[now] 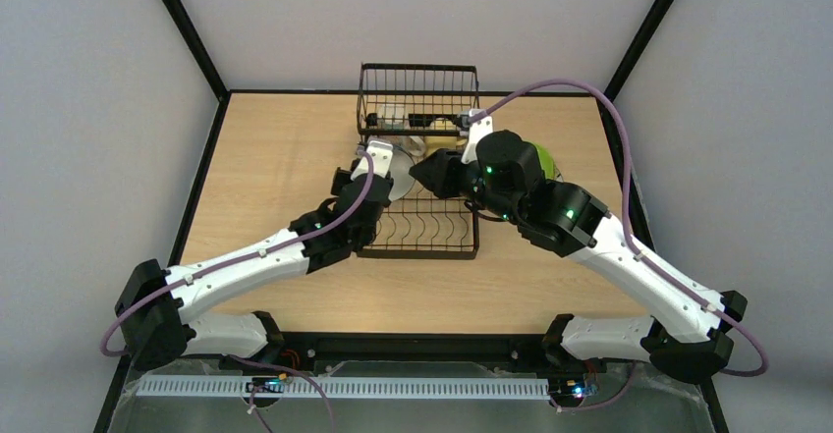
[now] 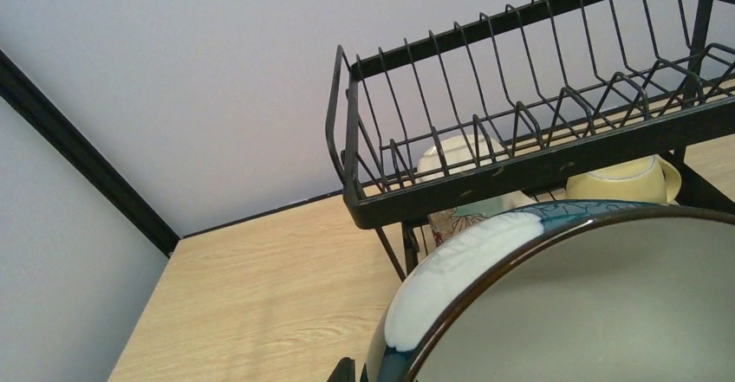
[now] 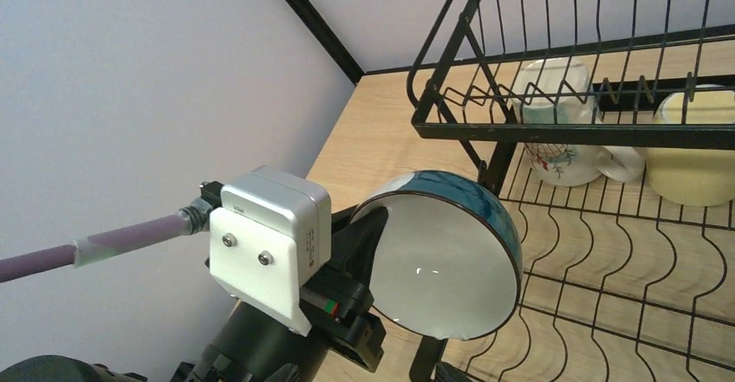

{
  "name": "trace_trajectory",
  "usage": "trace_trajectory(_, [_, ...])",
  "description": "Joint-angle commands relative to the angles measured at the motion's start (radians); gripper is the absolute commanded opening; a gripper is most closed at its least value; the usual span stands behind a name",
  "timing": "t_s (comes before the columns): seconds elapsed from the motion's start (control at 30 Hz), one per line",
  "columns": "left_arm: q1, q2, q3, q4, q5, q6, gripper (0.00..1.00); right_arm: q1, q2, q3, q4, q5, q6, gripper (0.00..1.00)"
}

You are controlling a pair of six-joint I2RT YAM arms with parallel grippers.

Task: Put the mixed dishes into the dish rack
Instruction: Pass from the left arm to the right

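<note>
left gripper (image 3: 362,243) is clamped on the rim of the round white glazed bowl with the blue outside, pinching it at one side so the bowl stands on edge. Bowl hangs in the air at the left end of the black wire dish rack (image 1: 417,253), over the curved dividers of the lower tier, not in a slot yet. right gripper (image 1: 424,172) has its jaws wide apart with nothing between them, hovering over the middle of the rack just beside the bowl

My read on the bowl: stiff, glossy, probably ceramic. It'll be slick under the pads and chip if it knocks the wire, and all its weight hangs off one rim pinch, so it can swing. Rim is the only sensible hold

Under the raised wire basket (image 3: 555,132) sit a white mug with floral print (image 3: 555,152) and a pale yellow mug (image 3: 698,157), near the bowl's far side. I'd keep clear of both

lime green plate (image 1: 545,163) lies on the light wood table (image 1: 275,158) right of the rack, mostly behind the right arm
</note>
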Motion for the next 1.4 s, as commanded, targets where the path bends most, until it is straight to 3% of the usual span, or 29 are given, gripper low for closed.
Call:
trace_trajectory(0.0, [-0.007,-0.029,-0.005,0.108,-0.026,-0.008,0.02,0.006,-0.04,-0.01,-0.007,0.063,0.026,0.87])
trace_trajectory(0.17, [0.003,-0.069,-0.008,0.078,0.25,-0.051,0.02,-0.009,-0.119,-0.076,-0.059,0.17,0.016,0.87])
trace_trajectory(0.3, [0.055,-0.047,0.043,-0.024,0.516,-0.207,0.02,-0.027,-0.177,-0.125,-0.073,0.197,0.011,0.87])
trace_trajectory(0.4, [0.068,-0.025,0.072,-0.081,0.638,-0.338,0.02,-0.031,-0.203,-0.139,-0.08,0.207,0.005,0.87])
trace_trajectory(0.53, [0.071,-0.005,0.075,-0.133,0.724,-0.556,0.01,-0.032,-0.22,-0.139,-0.085,0.211,-0.004,0.87])
trace_trajectory(0.73, [0.119,0.006,0.008,-0.157,0.911,-1.035,0.02,-0.032,-0.24,-0.141,-0.086,0.219,-0.018,0.87])
trace_trajectory(1.03, [0.18,0.031,-0.251,0.068,1.195,-1.672,0.02,-0.032,-0.254,-0.149,-0.103,0.202,-0.05,0.87])
trace_trajectory(1.17, [0.179,0.047,-0.305,0.162,1.252,-1.813,0.02,-0.032,-0.257,-0.16,-0.109,0.181,-0.084,0.87])
trace_trajectory(1.37, [0.186,0.069,-0.262,0.161,1.259,-1.819,0.02,-0.032,-0.211,-0.161,-0.15,0.143,-0.142,0.87])
